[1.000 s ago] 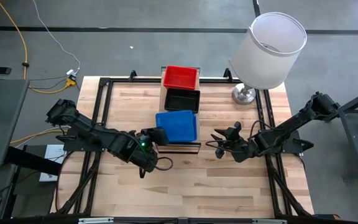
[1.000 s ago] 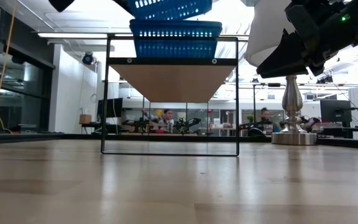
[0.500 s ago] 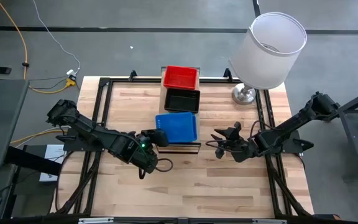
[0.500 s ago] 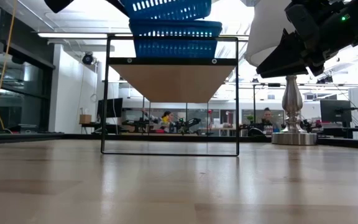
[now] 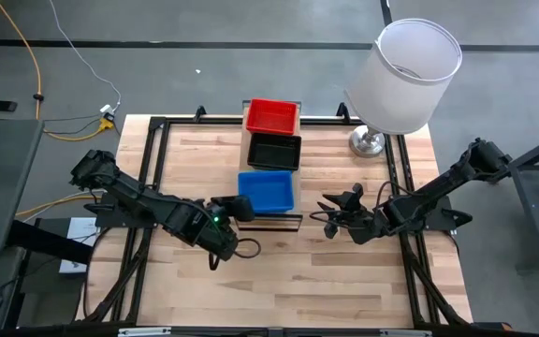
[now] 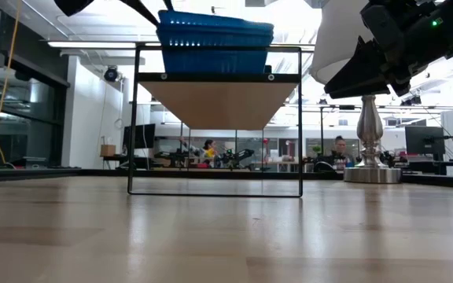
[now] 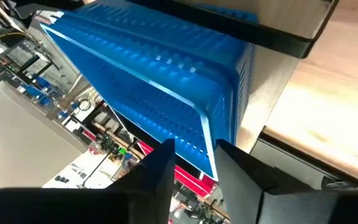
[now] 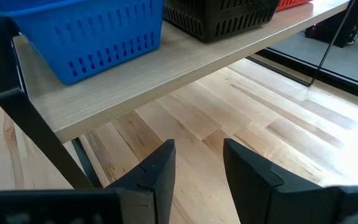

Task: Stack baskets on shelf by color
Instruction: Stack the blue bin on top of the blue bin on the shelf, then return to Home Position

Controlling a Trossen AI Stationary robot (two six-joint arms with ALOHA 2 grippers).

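Observation:
On the shelf (image 5: 271, 217), a light-wood plank on a black frame, the baskets stand in a row: red (image 5: 271, 116) at the far end, black (image 5: 274, 151) in the middle, blue (image 5: 266, 191) at the near end. In the low view the blue baskets (image 6: 215, 43) sit nested in one stack. My left gripper (image 5: 241, 208) is at the stack's near left corner and is open. Its fingers stand on either side of the top basket's rim (image 7: 205, 134). My right gripper (image 5: 330, 211) hangs open to the right of the shelf's near end, with nothing between its fingers (image 8: 160, 168). My left gripper comes level from the table's left with one finger (image 7: 160, 168) inside the top blue basket's near left rim corner (image 7: 207, 149) and one outside. Whether either finger touches the rim, I cannot tell. The basket rests level on the blue basket below.
A lamp with a white shade (image 5: 417, 70) and a metal base (image 5: 368, 142) stands at the table's far right. Black frame rails (image 5: 148, 178) run along the table's sides. Bare wooden tabletop (image 5: 288, 281) lies in front of the shelf. People sit in the room beyond.
The top blue basket, tilted and raised above the one under it a second ago, has come down level and nested into the blue stack. Seen from above, it has squared up with the shelf.

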